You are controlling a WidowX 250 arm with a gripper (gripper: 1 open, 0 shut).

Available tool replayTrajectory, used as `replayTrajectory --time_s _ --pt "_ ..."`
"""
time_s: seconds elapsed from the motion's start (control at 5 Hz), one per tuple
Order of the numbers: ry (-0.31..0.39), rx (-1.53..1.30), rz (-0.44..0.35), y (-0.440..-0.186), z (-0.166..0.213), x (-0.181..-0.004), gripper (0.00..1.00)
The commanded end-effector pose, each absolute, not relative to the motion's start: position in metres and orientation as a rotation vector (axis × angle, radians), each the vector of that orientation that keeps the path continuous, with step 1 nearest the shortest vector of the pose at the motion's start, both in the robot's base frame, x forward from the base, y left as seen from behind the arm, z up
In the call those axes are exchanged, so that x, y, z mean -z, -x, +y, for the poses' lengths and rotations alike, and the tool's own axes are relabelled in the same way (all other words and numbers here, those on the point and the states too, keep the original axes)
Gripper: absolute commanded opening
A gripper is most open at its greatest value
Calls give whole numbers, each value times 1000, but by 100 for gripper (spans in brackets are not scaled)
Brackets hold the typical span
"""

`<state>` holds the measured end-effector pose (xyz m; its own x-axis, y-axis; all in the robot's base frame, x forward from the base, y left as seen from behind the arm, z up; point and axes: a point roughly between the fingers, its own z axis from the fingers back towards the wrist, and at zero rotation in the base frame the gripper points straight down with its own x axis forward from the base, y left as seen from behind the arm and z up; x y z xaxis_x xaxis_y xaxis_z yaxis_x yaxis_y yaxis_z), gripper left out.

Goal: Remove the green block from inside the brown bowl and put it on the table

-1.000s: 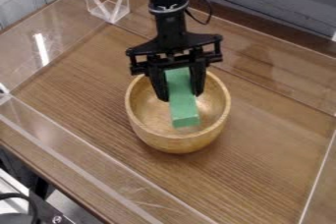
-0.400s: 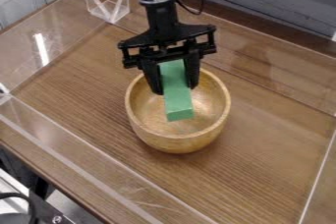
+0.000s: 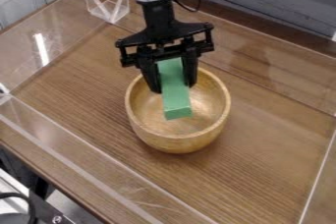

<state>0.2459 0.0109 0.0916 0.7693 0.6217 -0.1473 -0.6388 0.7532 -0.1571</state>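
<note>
The green block (image 3: 176,92) hangs tilted, its upper end pinched between the black fingers of my gripper (image 3: 167,64), which is shut on it. Its lower end sits over the hollow of the brown bowl (image 3: 178,117); I cannot tell whether it still touches the inside. The tan wooden bowl rests near the middle of the table (image 3: 79,100), directly below the gripper. The arm rises up and away toward the top of the view.
Low clear plastic walls (image 3: 27,120) run along the table's left and front edges. A clear plastic stand (image 3: 108,7) sits at the back left. Bare wood-grain surface lies left and right of the bowl.
The gripper has risen and shifted slightly left and back with the green block, lifting the block's lower end higher within the bowl. The bowl has stayed put.
</note>
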Motion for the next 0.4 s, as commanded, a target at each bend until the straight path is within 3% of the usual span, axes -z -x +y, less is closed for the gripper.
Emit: replayTrajectory --time_s 0.0,0.2 --pt "220 -689 14 -249 15 -109 0" --pt "224 -685 10 -249 15 -108 0"
